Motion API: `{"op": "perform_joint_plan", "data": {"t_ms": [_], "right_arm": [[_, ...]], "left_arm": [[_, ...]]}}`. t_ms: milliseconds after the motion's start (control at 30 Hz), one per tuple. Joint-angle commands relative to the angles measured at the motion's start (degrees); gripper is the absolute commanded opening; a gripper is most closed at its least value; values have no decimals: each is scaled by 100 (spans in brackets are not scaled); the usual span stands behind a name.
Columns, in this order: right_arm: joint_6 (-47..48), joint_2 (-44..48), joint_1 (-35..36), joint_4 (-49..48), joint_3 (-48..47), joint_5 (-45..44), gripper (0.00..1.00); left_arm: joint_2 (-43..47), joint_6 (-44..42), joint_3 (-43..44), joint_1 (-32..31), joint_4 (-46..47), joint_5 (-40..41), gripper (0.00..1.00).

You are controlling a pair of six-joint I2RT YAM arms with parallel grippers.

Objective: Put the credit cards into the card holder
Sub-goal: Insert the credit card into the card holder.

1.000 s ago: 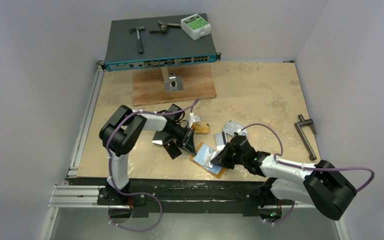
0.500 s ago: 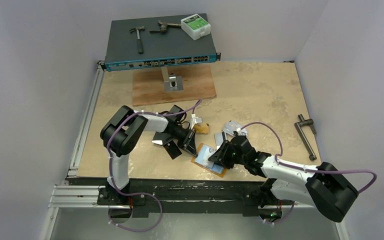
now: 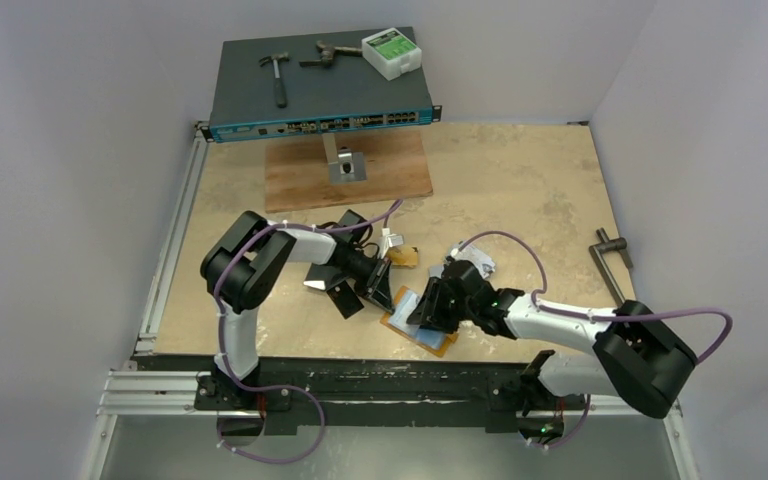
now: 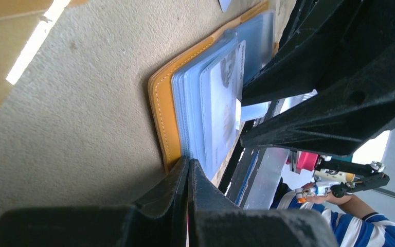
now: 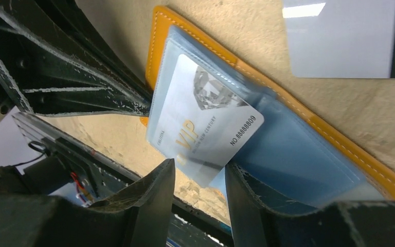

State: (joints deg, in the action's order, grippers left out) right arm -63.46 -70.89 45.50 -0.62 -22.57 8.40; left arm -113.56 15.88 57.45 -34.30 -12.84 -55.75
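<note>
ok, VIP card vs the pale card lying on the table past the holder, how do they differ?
VIP card is printed with lettering and a number; pale card shows a broad black stripe. VIP card sits tilted on the card holder clear sleeves, overhanging its edge; pale card lies on bare table. Both are light, rectangular.

left arm [image 3: 295, 243] & right arm [image 3: 560, 322]: white links, blk joints w/ purple cables [image 3: 501, 234]; fingers [image 5: 149, 206] matte blk, scuffed
</note>
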Motion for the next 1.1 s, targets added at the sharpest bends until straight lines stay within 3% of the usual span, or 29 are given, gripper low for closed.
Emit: {"op": "perform_joint_plan", "data": {"t_ms": [0, 300, 667, 1067], "right_arm": [[343, -255, 243, 419, -482, -183, 42], [762, -547, 464, 1203, -1272, -612, 48], [728, 176, 458, 1685, -1026, -705, 53], [680, -195, 238, 895, -862, -478, 47]], "left_arm": [[-65, 47, -54, -32, 244, -3, 0], [-29, -69, -15, 45, 162, 28, 0], [20, -155, 22, 344, 32, 38, 0], [-16, -155, 20, 345, 42, -5, 0]]}}
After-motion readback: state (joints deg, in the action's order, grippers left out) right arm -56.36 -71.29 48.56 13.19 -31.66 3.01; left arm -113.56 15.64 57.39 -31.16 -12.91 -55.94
